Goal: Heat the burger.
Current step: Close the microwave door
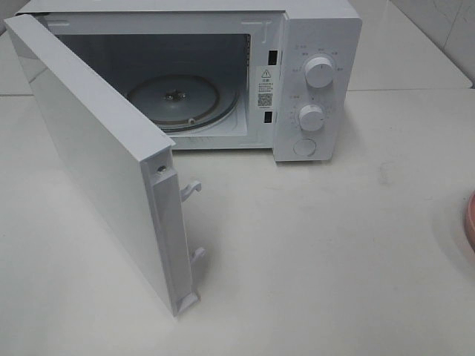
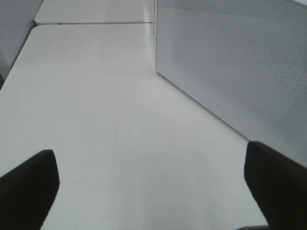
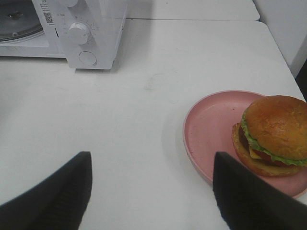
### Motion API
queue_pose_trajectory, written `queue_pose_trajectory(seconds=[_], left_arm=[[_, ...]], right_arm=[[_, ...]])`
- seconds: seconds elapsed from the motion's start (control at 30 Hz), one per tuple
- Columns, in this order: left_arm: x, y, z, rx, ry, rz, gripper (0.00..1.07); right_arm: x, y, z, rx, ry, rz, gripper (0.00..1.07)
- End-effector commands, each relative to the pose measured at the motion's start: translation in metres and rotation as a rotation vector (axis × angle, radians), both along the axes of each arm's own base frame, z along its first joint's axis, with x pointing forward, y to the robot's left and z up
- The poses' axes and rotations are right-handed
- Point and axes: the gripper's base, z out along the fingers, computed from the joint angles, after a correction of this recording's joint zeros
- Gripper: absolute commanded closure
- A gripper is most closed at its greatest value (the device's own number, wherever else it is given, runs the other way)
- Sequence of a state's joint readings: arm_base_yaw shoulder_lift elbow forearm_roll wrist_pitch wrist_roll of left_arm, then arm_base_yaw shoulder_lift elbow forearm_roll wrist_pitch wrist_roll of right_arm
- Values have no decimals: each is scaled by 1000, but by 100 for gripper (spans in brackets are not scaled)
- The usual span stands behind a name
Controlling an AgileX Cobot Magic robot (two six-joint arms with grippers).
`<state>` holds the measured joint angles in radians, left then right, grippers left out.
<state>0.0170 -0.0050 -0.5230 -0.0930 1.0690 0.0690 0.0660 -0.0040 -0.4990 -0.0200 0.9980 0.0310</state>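
Open microwave door [image 1: 96,148] ajar, burger [image 3: 274,135] on pink plate [image 3: 211,129], table [image 1: 312,252]

We hold both grippers spread wide and empty above the table: the left gripper [image 2: 151,191] with jaws fully apart, the right gripper [image 3: 151,191] nearly as wide.

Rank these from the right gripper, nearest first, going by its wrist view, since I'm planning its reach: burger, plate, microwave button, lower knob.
1. Plate, by the gripper, toward one finger.
2. Burger, on the plate's far side.
3. Button, low on the microwave's panel.
4. Lower knob, just beyond.
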Motion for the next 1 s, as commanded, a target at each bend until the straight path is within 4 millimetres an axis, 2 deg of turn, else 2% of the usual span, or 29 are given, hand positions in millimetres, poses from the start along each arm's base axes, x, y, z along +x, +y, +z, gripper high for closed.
queue_pose_trajectory(seconds=[0.03, 0.27, 1.0], left_arm=[[-1, 0, -1, -2, -1, 5, 8], [-1, 0, -1, -2, -1, 5, 8], [-1, 0, -1, -2, -1, 5, 8]], right_arm=[[-4, 0, -1, -11, -29, 2, 37], [-4, 0, -1, -12, -29, 2, 33], [-4, 0, -1, -10, -29, 1, 34]])
